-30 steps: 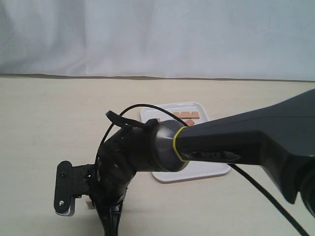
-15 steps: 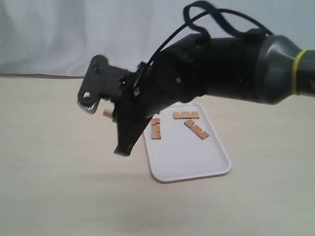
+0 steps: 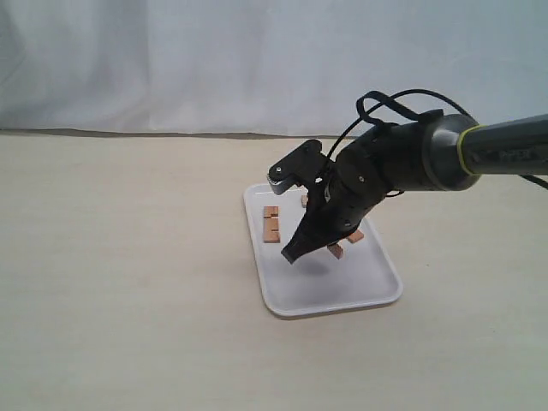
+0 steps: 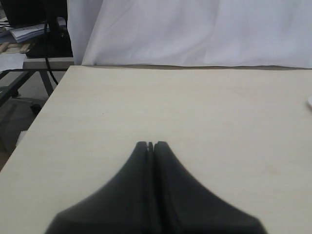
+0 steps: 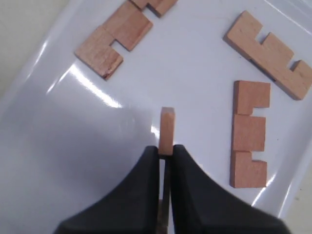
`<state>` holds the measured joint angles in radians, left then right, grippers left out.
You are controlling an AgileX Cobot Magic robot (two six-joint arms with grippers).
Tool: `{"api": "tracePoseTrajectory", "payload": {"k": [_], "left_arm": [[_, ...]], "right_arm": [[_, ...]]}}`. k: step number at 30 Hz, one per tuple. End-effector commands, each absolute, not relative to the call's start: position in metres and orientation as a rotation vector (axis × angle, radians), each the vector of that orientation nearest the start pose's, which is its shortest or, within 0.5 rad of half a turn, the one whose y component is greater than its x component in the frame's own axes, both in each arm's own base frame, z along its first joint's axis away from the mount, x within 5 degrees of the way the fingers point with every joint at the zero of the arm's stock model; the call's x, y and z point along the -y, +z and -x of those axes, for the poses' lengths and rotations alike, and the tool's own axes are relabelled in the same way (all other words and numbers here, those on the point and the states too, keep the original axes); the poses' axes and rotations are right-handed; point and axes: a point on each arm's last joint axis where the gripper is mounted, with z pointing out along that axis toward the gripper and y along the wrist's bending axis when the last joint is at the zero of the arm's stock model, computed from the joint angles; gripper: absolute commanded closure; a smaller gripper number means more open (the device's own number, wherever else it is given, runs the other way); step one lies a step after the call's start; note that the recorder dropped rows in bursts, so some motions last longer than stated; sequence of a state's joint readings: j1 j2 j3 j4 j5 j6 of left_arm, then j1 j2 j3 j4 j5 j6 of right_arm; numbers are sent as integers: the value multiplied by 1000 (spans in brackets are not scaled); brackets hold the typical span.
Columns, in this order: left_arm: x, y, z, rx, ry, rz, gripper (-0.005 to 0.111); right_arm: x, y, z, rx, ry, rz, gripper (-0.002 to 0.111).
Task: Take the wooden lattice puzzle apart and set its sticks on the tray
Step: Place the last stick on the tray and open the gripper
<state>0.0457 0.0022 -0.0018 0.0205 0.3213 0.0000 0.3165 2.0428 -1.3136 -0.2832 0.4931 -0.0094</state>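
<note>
Your left gripper sits over the bare table, its jaws pressed together with nothing between them. Your right gripper hangs above the tray, jaws narrow and pinching one stick by its end. Three more sticks lie flat on the tray. In the exterior view, the clearest stick lies at ten o'clock from the tray's middle. The others lie partly hidden behind the gripper, toward twelve and two.

Worktop: pale cream, matte.
Backdrop: white cloth, creased, hanging along the worktop's far edge.
Past left edge: dark metal frame, stacked papers.
Light: soft, even.
</note>
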Motion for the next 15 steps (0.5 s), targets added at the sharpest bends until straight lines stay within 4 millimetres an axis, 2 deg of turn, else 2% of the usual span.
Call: {"api": "tracePoseTrajectory", "payload": {"k": [1,4,5,8,9,10,11,12,15], "left_arm": [[-3,185,-54,-1792,49,29,107],[-3,185,-54,-1792,49,29,107],[-3,185,-54,-1792,49,29,107],[-3,185,-54,-1792,49,29,107],[-3,185,-54,-1792,49,29,107],[-3,185,-54,-1792,49,29,107],[-3,185,-54,-1792,49,29,107],[-3,185,-54,-1792,49,29,107],[-3,185,-54,-1792,49,29,107]], "right_arm": [[-118,133,-402,-2587,-159,689,103],[-118,128,-402,-2603,-156,683,93],[-118,126,-402,-2612,-153,678,84],[-121,129,-401,-2619,-110,629,67],[-122,140,-400,-2606,-73,592,58],[-122,145,-399,-2599,-65,589,54],[-122,160,-396,-2584,-45,594,51],[-123,167,-394,-2579,-35,595,51],[-120,212,-379,-2539,-4,641,51]]}}
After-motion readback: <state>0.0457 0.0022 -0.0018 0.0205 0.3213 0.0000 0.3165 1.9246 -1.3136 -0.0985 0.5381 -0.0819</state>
